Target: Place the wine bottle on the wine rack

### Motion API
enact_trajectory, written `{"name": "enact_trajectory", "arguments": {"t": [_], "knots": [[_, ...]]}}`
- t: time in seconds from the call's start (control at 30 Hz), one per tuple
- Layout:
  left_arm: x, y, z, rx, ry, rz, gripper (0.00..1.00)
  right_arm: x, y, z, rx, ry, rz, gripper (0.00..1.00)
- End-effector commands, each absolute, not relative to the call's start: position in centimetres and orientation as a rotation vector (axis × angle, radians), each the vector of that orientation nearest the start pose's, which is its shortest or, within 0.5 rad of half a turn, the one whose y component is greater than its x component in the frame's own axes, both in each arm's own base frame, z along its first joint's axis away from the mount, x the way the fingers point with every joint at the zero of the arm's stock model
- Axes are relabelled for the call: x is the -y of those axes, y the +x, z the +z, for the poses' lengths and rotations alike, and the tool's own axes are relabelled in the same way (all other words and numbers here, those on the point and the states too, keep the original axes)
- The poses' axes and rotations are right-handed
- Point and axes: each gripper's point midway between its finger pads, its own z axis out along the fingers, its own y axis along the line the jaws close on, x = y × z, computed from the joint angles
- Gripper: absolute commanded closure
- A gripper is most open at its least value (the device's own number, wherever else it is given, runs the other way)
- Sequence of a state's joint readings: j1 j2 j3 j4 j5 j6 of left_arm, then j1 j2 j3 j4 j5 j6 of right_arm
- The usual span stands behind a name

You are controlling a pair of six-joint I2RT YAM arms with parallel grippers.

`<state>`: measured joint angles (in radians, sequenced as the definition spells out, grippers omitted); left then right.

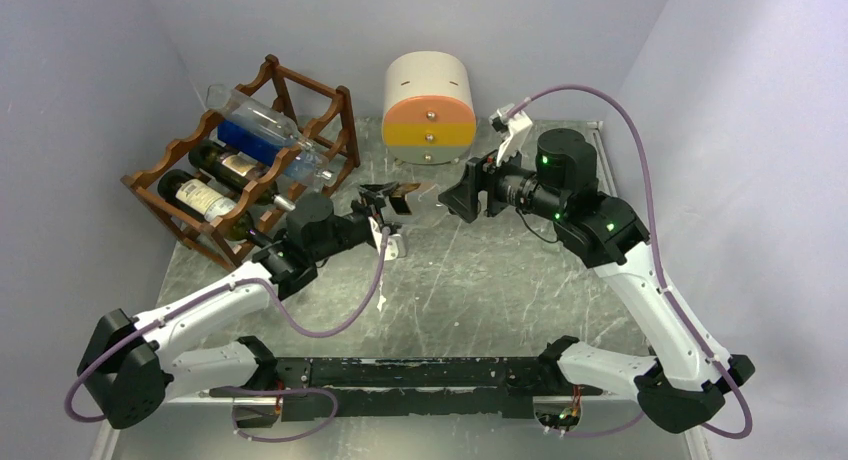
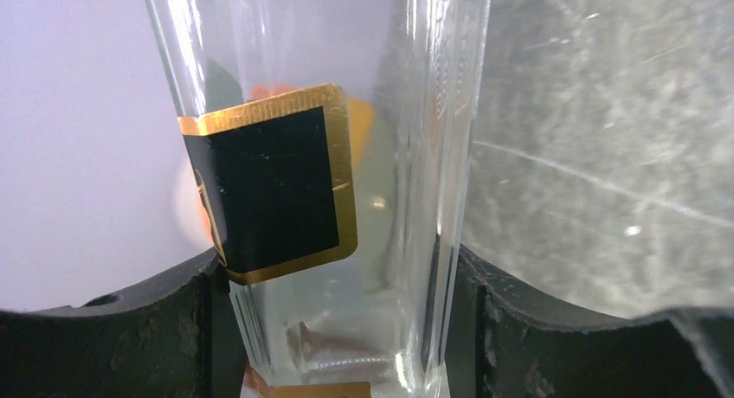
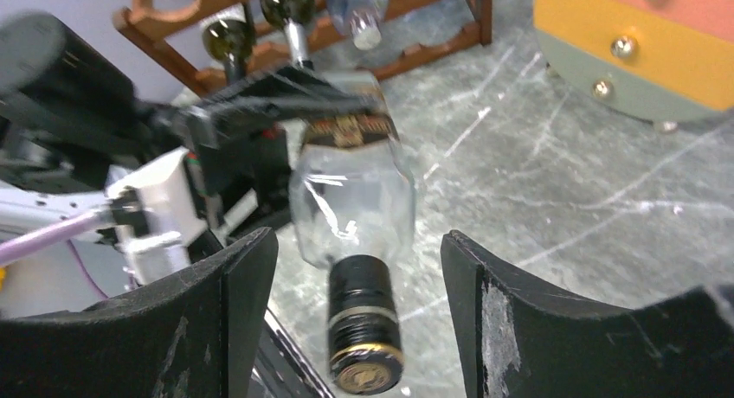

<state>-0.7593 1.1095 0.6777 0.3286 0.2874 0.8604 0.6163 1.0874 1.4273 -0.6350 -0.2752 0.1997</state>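
Note:
A clear glass wine bottle (image 1: 408, 196) with a black, gold-edged label (image 2: 273, 186) and a black cap (image 3: 367, 333) hangs level above the table. My left gripper (image 1: 385, 208) is shut on its body; both fingers press the glass in the left wrist view (image 2: 346, 329). My right gripper (image 1: 452, 196) is open at the neck end. In the right wrist view (image 3: 359, 281) its jaws stand on either side of the cap without touching it. The reddish-brown wooden wine rack (image 1: 338, 105) stands at the far left, behind the left gripper, and also shows in the right wrist view (image 3: 169, 17).
The rack holds a clear bottle on top, a clear-and-blue one next and two dark bottles (image 1: 215, 195) below. A cream-and-orange rounded drawer box (image 1: 430, 108) stands at the back centre, right of the rack. Grey walls close the left and back.

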Motion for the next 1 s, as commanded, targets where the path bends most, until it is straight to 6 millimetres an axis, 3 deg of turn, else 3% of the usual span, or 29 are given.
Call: {"name": "enact_trajectory", "arguments": {"t": [0.0, 0.23, 0.4, 0.6, 0.97], "knots": [[28.1, 27.8, 35.4, -0.6, 1.361, 0.175, 0.93, -21.8, 22.9, 35.6, -1.937, -0.653, 0.697, 0.26], [28.4, 28.1, 38.9, -0.443, 1.479, 0.352, 0.93, -21.2, 22.8, 36.7, -1.932, -0.719, 0.643, 0.24], [28.1, 28.6, 40.9, -0.377, 1.521, 0.474, 0.93, -21.9, 22.5, 35.3, -1.965, -0.763, 0.675, 0.24], [28.5, 29.2, 41.0, -0.332, 1.577, 0.537, 0.93, -23.8, 22.1, 33.6, -2.006, -0.833, 0.734, 0.26], [27.9, 30.0, 41.6, -0.342, 1.575, 0.551, 0.93, -25.3, 22.2, 28.9, -2.15, -0.906, 0.653, 0.37]]}}
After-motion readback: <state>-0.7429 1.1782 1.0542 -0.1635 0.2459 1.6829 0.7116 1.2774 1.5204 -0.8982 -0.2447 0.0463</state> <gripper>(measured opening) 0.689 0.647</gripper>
